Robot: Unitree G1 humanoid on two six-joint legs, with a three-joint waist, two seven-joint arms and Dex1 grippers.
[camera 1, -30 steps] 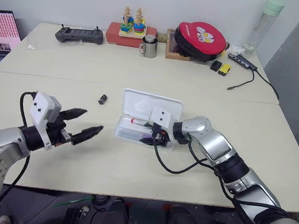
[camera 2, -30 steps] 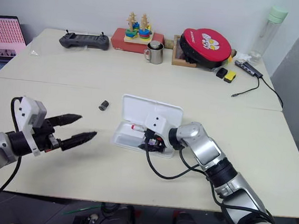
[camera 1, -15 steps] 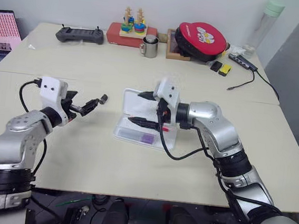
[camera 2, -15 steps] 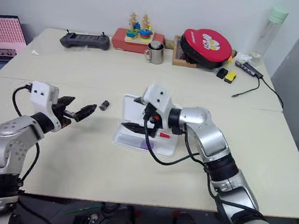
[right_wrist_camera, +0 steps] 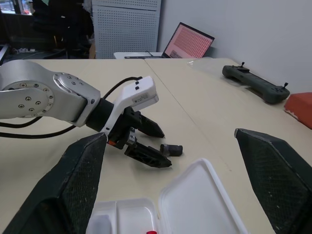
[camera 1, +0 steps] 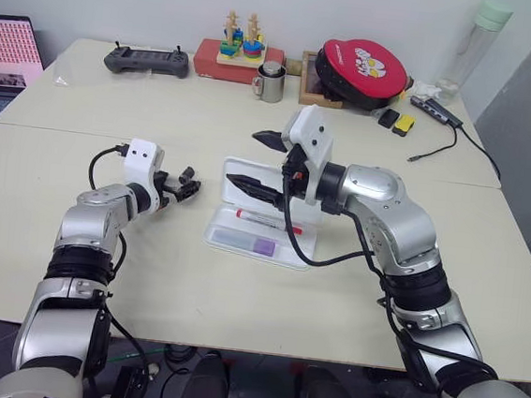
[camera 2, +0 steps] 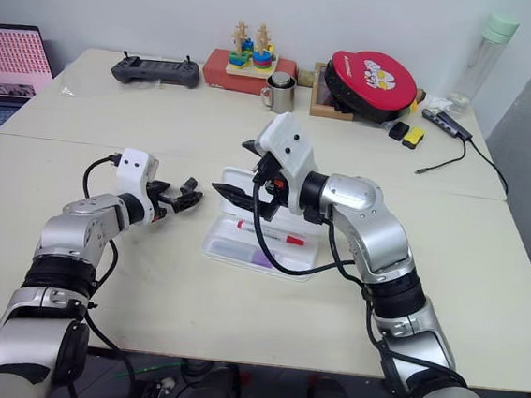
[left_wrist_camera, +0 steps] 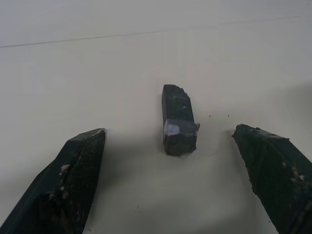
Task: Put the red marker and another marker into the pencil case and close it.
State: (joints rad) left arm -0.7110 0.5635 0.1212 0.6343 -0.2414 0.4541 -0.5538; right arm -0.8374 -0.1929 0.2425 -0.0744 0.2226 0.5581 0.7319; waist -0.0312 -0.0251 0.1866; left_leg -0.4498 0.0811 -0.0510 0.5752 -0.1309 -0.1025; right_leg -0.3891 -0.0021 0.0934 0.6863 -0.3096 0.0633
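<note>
Matte cream tabletop. White plastic pencil case lies open at centre, lid up; red marker and stubby lilac marker rest in its tray. Right hand hovers over the lid, fingers wide, empty. Left hand, wide open and empty, straddles a small black cylinder.

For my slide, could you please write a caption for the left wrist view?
Open left gripper straddling a small black cylinder lying on the pale table.
</note>
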